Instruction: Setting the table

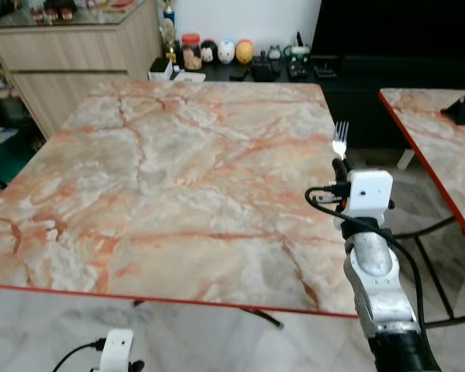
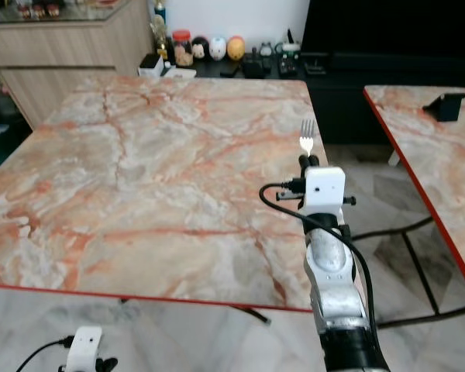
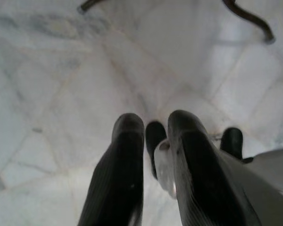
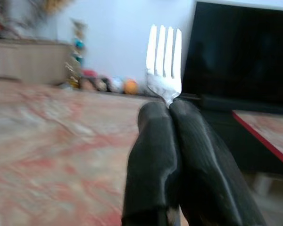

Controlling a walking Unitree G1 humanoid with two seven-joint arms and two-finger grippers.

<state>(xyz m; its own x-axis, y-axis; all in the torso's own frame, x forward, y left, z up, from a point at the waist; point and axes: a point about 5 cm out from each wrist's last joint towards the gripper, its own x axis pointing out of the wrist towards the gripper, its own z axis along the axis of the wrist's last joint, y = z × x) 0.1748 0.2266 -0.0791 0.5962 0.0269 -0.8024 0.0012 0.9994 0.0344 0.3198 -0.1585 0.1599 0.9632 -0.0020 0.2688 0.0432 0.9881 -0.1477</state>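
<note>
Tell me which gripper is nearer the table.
Right. The right gripper holds a fork at the table edge; the left gripper hangs low over the floor.

Counts: tables, fork, grippers

Two marble-topped tables: the big table in front and a second table off to the right. One fork, one black stand on the second table, one wooden sideboard, and two grippers, right gripper and left gripper.
</note>
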